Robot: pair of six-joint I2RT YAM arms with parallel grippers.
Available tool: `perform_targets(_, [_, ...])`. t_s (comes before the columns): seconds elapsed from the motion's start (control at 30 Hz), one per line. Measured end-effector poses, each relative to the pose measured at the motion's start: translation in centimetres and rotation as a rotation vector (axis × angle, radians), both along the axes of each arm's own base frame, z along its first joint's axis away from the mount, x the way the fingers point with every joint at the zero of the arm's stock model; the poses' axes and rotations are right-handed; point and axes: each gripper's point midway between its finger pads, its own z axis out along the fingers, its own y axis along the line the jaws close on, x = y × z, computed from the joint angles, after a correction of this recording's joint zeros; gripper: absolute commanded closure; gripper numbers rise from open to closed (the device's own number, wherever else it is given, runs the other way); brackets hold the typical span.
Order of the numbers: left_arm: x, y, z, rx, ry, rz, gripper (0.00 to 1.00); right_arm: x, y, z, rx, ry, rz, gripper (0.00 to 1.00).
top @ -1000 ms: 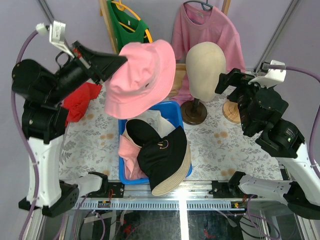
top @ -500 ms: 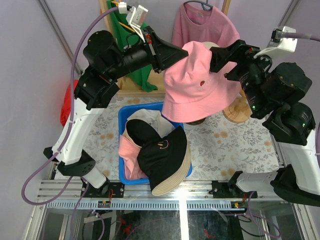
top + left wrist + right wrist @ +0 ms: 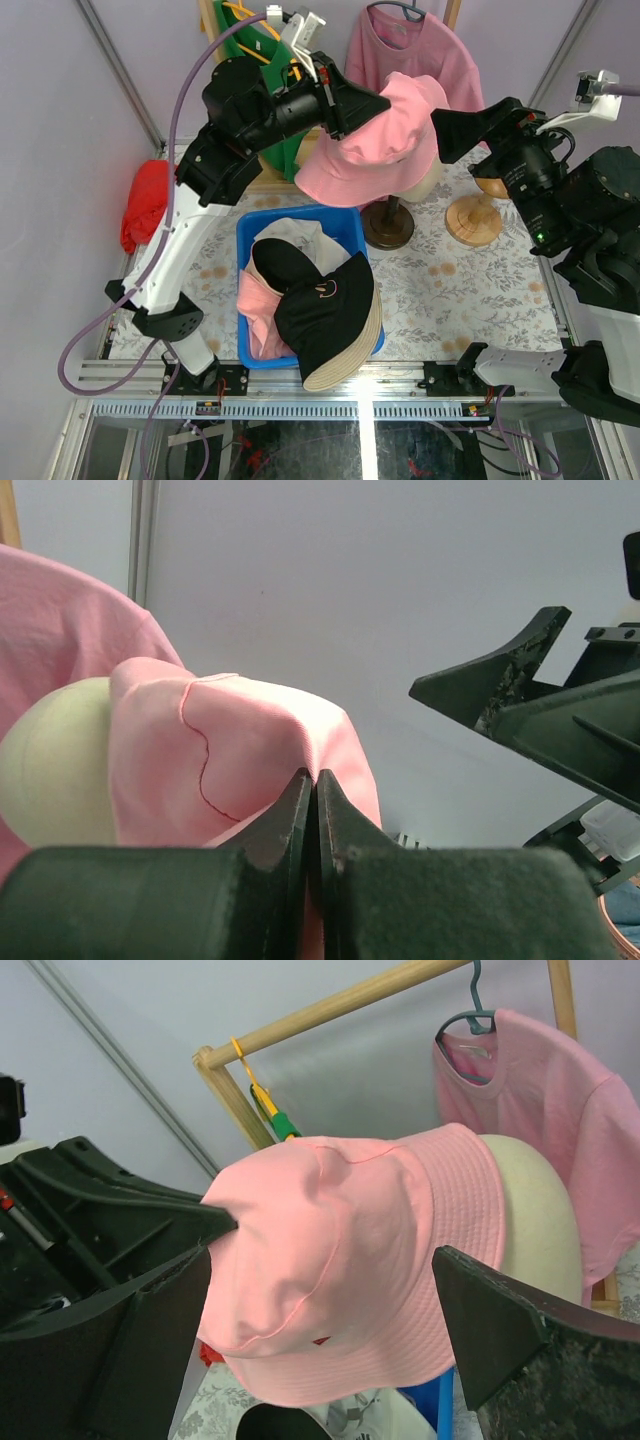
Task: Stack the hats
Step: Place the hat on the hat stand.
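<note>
My left gripper (image 3: 316,780) is closed tight on a fold of the pink bucket hat (image 3: 250,750); in the left wrist view the two tips meet with only cloth between them. The hat hangs from this pinch and its crown is tilted in the air in front of the mannequin head (image 3: 50,760), which shows under the brim on one side. It is not seated; part of the brim stands out in the air toward the blue bin (image 3: 245,240).

My right gripper (image 3: 322,1260) stands wide apart and holds nothing. Its two fingers frame the pink bucket hat from the other side, near it, but I see no contact with the cloth.

Further out, the other hats wait in the blue bin: a black hat (image 3: 320,300) with a tan brim on top, something white (image 3: 300,232) and more pink cloth (image 3: 255,300) beside it.

I judge that the step now is to set the first hat on the mannequin head, as the bottom of the stack, and that most of the task is not yet done. The next move, I think, asks my right gripper to take the free brim and pull it down evenly, so that the crown comes straight over the head, before my left gripper lets go. If I release too soon, the soft hat may slide off.
</note>
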Motion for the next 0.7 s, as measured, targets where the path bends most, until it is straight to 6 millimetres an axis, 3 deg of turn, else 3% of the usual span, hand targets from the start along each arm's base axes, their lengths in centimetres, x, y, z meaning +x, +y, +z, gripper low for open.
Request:
perform_targets(0.2, [0.2,-1.4,-0.3,0.002,0.0,-0.027,1.0,0.5,0.9,-0.7,-0.016,0.026,0.012,0.0])
perform_targets(0.57, [-2.0,-2.4,1.0,-0.028,-0.03,-0.093,1.0,2.5,3.0,-3.2,-0.087,0.09,0.005,0.0])
perform_targets(0.7, [-2.4,-2.5,1.2,-0.034,-0.035,-0.1,1.0,2.2,2.8,-2.9,-0.08,0.085,0.008,0.16])
